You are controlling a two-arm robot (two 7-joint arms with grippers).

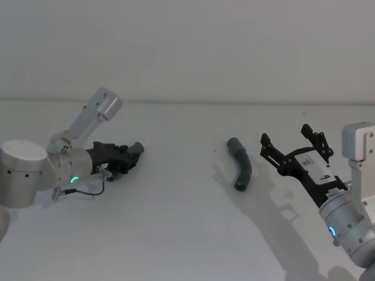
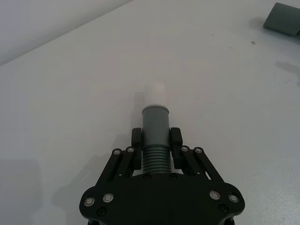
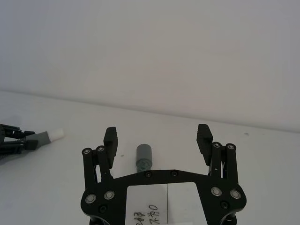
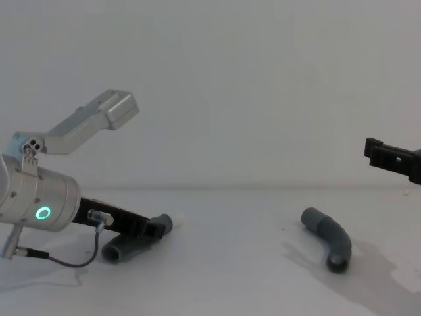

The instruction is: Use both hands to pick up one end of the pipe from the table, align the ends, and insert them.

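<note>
Table (image 1: 176,234) lies open between left tool (image 2: 156,137), clenched on one pipe piece (image 2: 154,123), and right tool (image 3: 158,135), spread near the other piece (image 1: 242,165).

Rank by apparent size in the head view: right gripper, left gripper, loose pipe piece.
1. Right gripper, open, raised nearer the camera.
2. Left gripper, shut on the held pipe piece.
3. Loose pipe piece, nearly matching the left gripper: unsure.

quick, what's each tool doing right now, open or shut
left tool: closed, holding a hose piece
right tool: open, empty, with the other hose piece just ahead
</note>
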